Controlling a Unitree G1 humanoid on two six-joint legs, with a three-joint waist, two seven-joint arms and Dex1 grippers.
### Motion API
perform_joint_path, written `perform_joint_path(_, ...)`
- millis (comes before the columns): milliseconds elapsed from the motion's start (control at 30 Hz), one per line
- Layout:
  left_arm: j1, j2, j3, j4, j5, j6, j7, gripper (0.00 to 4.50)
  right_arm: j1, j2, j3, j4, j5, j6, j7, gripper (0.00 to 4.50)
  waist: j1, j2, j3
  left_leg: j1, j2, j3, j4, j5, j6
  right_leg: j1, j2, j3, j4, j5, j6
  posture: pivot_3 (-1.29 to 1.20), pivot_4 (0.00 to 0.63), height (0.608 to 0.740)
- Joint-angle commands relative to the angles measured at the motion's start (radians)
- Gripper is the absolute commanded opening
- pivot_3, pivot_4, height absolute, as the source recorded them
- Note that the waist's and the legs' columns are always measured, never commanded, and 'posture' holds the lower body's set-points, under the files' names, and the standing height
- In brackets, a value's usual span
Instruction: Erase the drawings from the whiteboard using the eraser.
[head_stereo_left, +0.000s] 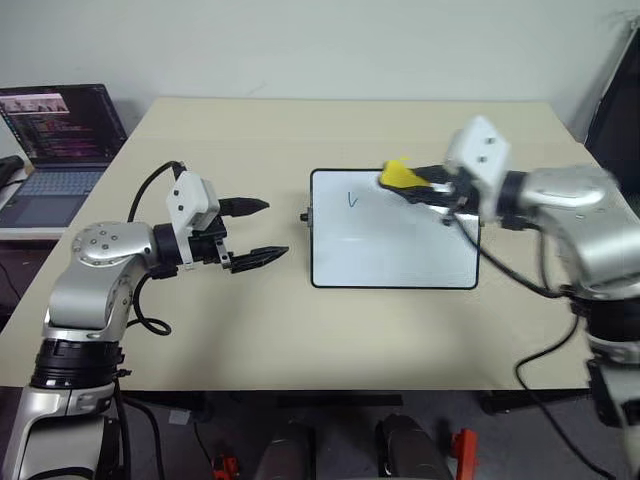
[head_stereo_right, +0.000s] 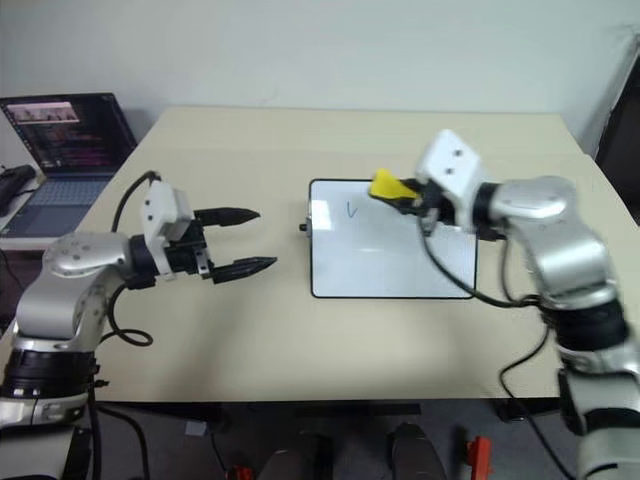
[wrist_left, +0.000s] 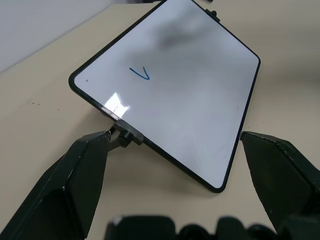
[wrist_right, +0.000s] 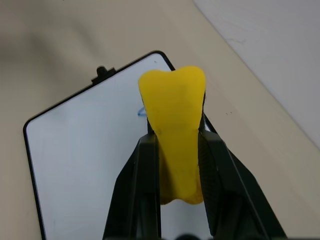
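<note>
Partly eraser (wrist_right: 172, 132) hides drawing (wrist_right: 141, 112) on whiteboard (wrist_right: 90, 165).

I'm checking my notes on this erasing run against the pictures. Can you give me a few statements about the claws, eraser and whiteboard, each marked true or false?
1. The right claw is shut on the yellow eraser. True.
2. The left claw holds the whiteboard's side knob. False: it is open and empty, beside the whiteboard.
3. One blue drawing shows on the whiteboard. True.
4. The eraser lies flat on the table. False: it is held over the board's far edge.
5. A laptop sits open off the table's left side. True.
</note>
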Motion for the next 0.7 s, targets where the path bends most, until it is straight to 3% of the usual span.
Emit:
perform_joint_path(33, -0.004, 0.0, 0.017, -0.017, 0.002, -0.017, 0.014, 4.5, -0.064, 0.051, 0.048, 0.104, -0.084, -0.065, -0.062, 0.69, -0.001, 0.0, 0.0, -0.001, 0.0, 0.0, 0.0, 0.0, 0.0, -0.001, 0.0, 0.0, 0.0, 0.0, 0.0, 0.0, 0.15, 0.74)
perform_joint_path(133, 0.007, -0.003, 0.02, -0.037, -0.004, -0.009, 0.027, 4.5, -0.109, 0.089, 0.07, 0.207, -0.129, -0.11, -0.084, 0.69, 0.004, 0.0, 0.0, -0.009, -0.001, 0.0, 0.001, 0.002, -0.002, -0.011, -0.001, 0.001, 0.002, 0.0, 0.0, 0.0, 0.15, 0.74)
perform_joint_path(433, 0.055, 0.009, 0.039, -0.081, -0.015, 0.01, 0.055, 4.5, -0.201, 0.148, 0.137, 0.382, -0.254, -0.17, -0.084, 0.69, -0.008, 0.0, 0.0, -0.008, 0.0, 0.0, 0.0, 0.001, -0.001, -0.012, 0.0, 0.002, 0.002, 0.0, 0.0, 0.0, 0.15, 0.74)
perform_joint_path(700, 0.082, 0.022, 0.055, -0.121, -0.025, 0.033, 0.07, 4.5, -0.188, 0.213, 0.187, 0.488, -0.31, -0.223, -0.072, 0.69, -0.012, 0.0, 0.0, -0.005, 0.0, 0.001, 0.0, 0.001, -0.001, -0.01, 0.001, 0.004, 0.005, 0.001, -0.001, 0.0, 0.15, 0.74)
